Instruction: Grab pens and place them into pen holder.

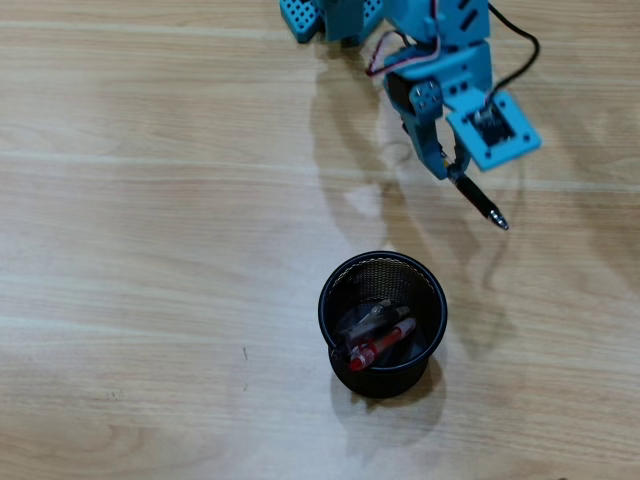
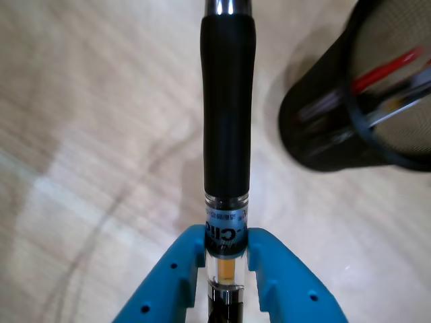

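Note:
My blue gripper (image 1: 450, 170) (image 2: 227, 252) is shut on a black pen (image 1: 483, 205) (image 2: 229, 121) with a clear barrel and an orange band. The pen sticks out past the fingertips, its tip pointing down-right in the overhead view, and it hangs above the wooden table. The black wire-mesh pen holder (image 1: 330, 300) (image 2: 323, 145) stands below and left of the gripper in the overhead view, at the upper right in the wrist view. Inside it lie a red pen (image 1: 380, 345) (image 2: 387, 69) and at least one dark pen (image 1: 365, 318).
The arm's blue base (image 1: 330, 18) sits at the top edge of the overhead view, with a black cable (image 1: 520, 45) looping on its right. The light wooden table (image 1: 150, 250) surrounds the holder on all sides.

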`<state>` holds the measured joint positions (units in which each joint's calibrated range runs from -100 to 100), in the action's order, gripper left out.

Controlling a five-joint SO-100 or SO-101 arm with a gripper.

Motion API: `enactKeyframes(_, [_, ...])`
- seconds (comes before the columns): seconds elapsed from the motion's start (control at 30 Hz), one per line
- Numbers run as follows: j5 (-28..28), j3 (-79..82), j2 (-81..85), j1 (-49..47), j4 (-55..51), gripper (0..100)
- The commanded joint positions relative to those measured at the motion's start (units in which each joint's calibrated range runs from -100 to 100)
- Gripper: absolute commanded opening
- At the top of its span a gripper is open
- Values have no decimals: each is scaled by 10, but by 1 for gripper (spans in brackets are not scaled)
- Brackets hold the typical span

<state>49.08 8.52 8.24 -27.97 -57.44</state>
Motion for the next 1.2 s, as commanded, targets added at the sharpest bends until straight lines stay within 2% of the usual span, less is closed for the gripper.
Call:
enactKeyframes(0.0, [-39,18,112,17,94,2])
enactKeyframes(0.33, [-95,103,218,36,352,2])
enactKeyframes(0.67, [-90,242,196,71,678,2])
enactKeyframes(0.77, [-69,250,152,93,769,2])
enactKeyframes(0.97, [-41,225,29,120,883,2])
enactKeyframes(1.17, [-27,190,-63,131,910,2])
